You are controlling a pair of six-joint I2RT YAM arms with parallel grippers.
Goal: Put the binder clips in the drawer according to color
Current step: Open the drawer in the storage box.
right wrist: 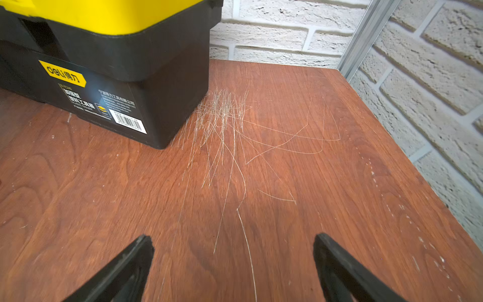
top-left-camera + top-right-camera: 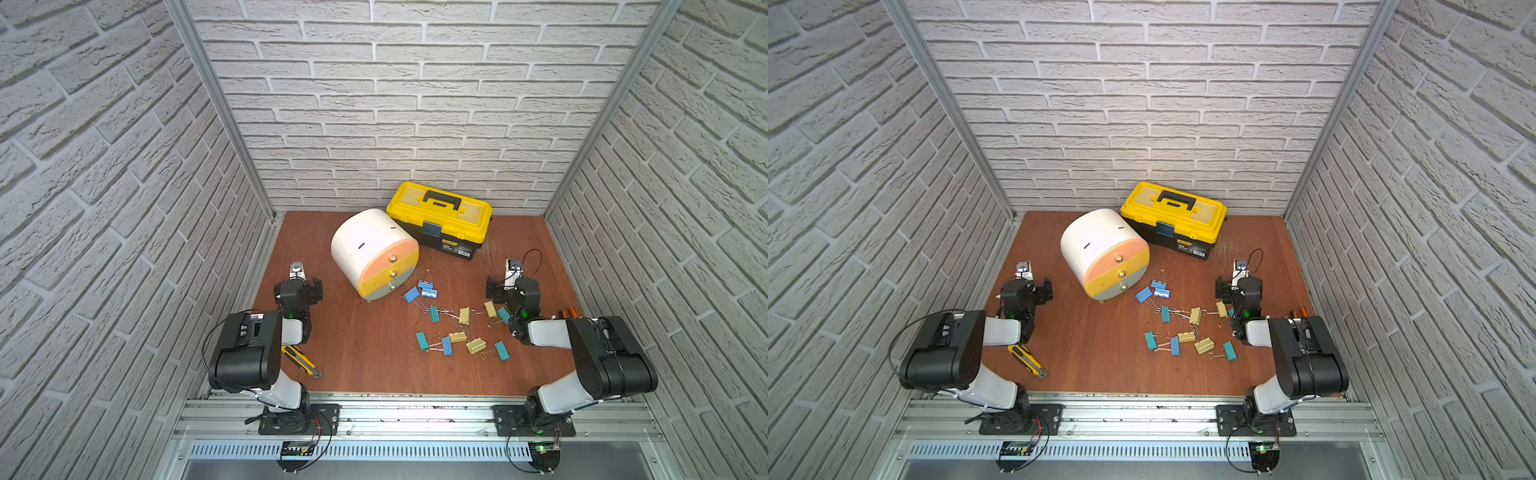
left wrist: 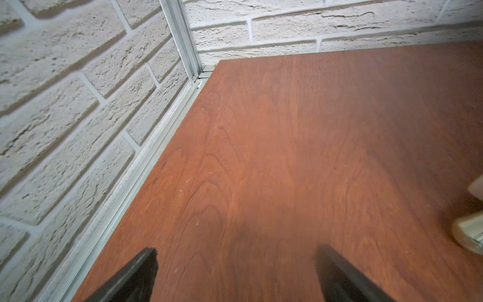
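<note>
In a top view the drawer (image 2: 371, 254), a white drum with peach, yellow and grey fronts all pushed in, stands on the tabletop (image 2: 365, 357) just in front of a yellow-black toolbox (image 2: 439, 216). The binder clips (image 2: 464, 316) lie scattered on the wood between the drawer's front and the right arm (image 2: 582, 345). Three blue ones are nearest the drawer, with teal and pale yellow ones further out. A yellow-black utility knife (image 2: 302, 361) lies beside the left arm (image 2: 249, 345). The toolbox's front label is too small to read from up here.

In the left wrist view the left claw (image 3: 235, 264) stands wide, its two black fingers apart over bare wood near the corner of the brick-patterned wall (image 3: 65, 104), gripping nothing.

In the right wrist view the right claw (image 1: 232, 248) is likewise wide and empty, above a patch of pale scratches (image 1: 222, 125). The toolbox's corner stands beyond them. Its yellow badge (image 1: 62, 73) reads "deli" followed by two Chinese characters. Below it are lines of white Chinese lettering too fine to make out, and a white barcode sticker (image 1: 128, 121).
</note>
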